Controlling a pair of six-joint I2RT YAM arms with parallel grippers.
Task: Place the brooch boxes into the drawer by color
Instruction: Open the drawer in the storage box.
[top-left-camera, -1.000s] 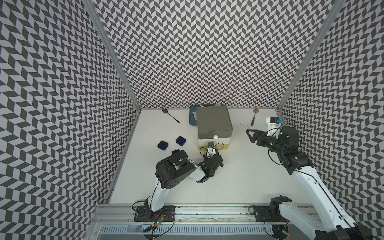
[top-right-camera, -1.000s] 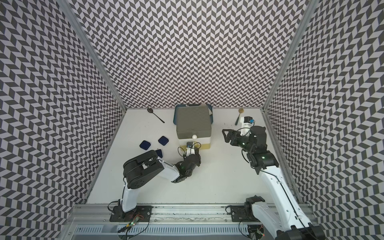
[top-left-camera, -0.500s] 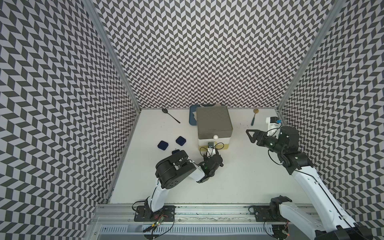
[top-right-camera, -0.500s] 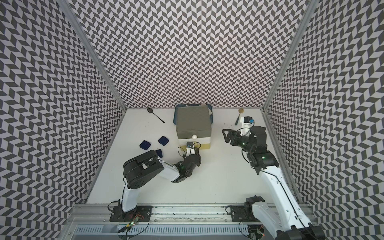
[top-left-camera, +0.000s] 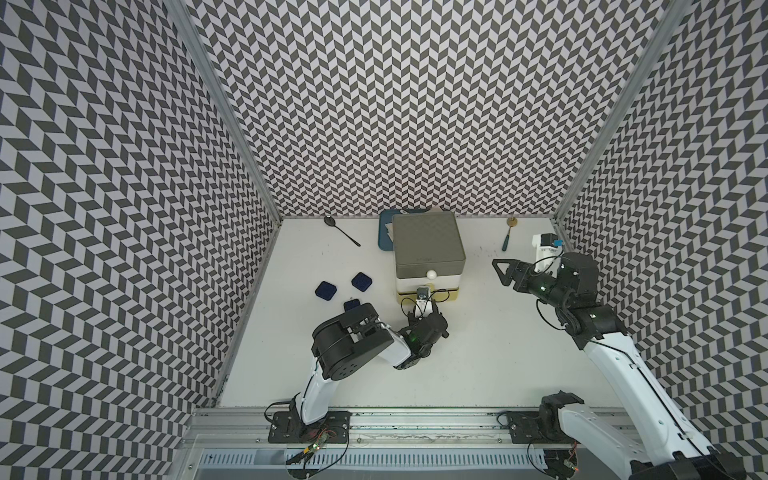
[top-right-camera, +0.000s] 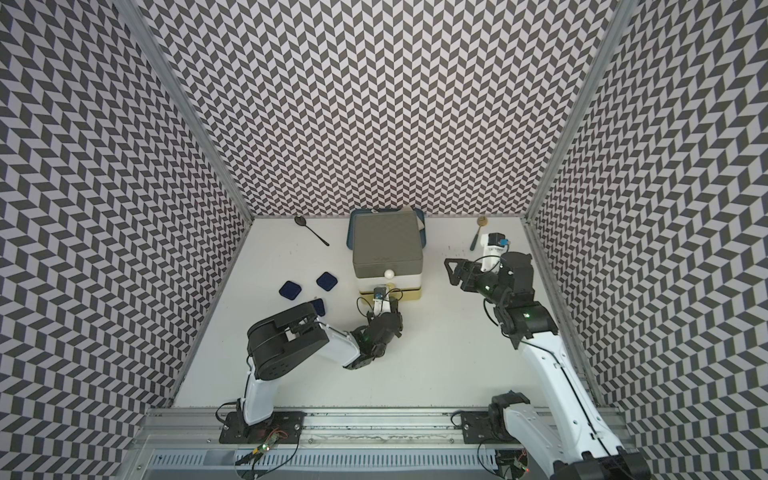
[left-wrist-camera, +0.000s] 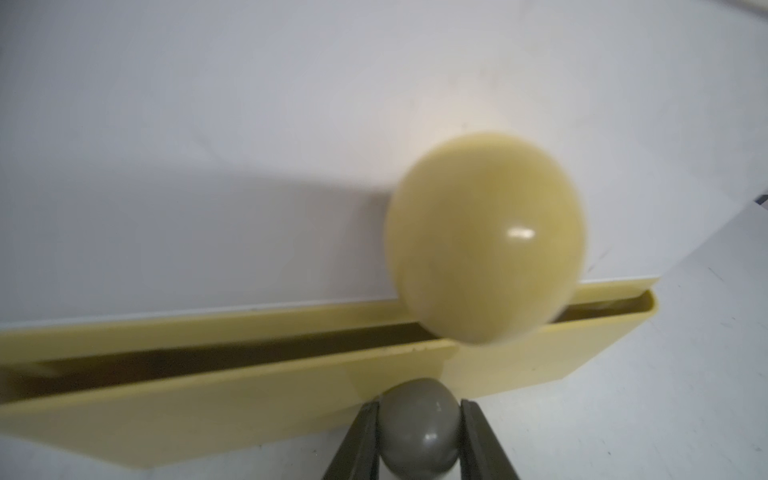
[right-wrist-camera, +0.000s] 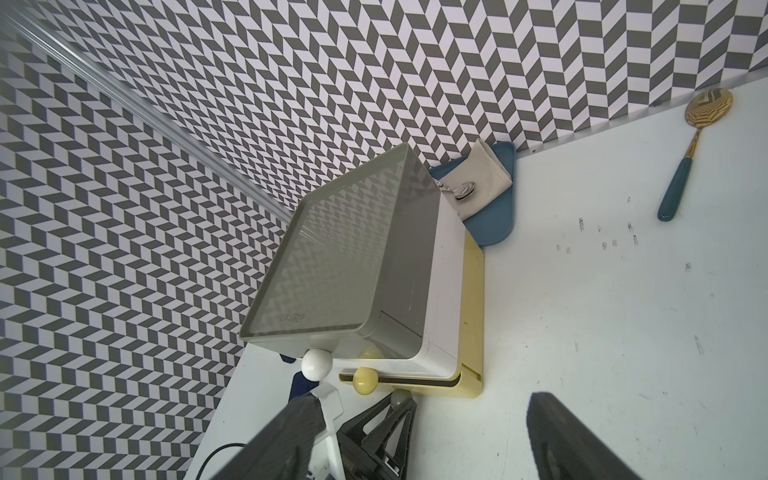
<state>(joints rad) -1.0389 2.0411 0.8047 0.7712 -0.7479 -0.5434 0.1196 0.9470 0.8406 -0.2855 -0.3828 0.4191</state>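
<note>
Fingers of the left gripper (left-wrist-camera: 419, 408) are clenched on the grey knob (left-wrist-camera: 419, 434) of the yellow drawer (left-wrist-camera: 249, 399), the lowest of 3 tiers in the chest (top-left-camera: 428, 245). A dark slot along its top shows it standing slightly out from under the white drawer (left-wrist-camera: 208, 166) with the yellow knob (left-wrist-camera: 486, 237). The grip is on the ball because that is the only handle the tier offers, and the arm lies low over the table (top-left-camera: 478, 357), probably so a pull runs level. The chest stands at the middle of the table's far edge with all 3 fronts facing the near edge, so the drawer's sliding axis runs from far edge to near edge, roughly in line with the left gripper. Navy brooch boxes (top-left-camera: 361, 281) lie flat between the chest and the left edge: 2 in the open and a 3rd box (top-left-camera: 351, 305) half hidden by the left arm. They are rounded squares with no real long axis, the 2 in the open turned corner-on to the table's edges, the 3rd nearly square to them. No red or black box shows on the table. The right gripper (top-left-camera: 500, 273) hovers near the right edge, its fingers released wide and holding nothing, aimed at the chest's side, likely parked clear of the pull.
</note>
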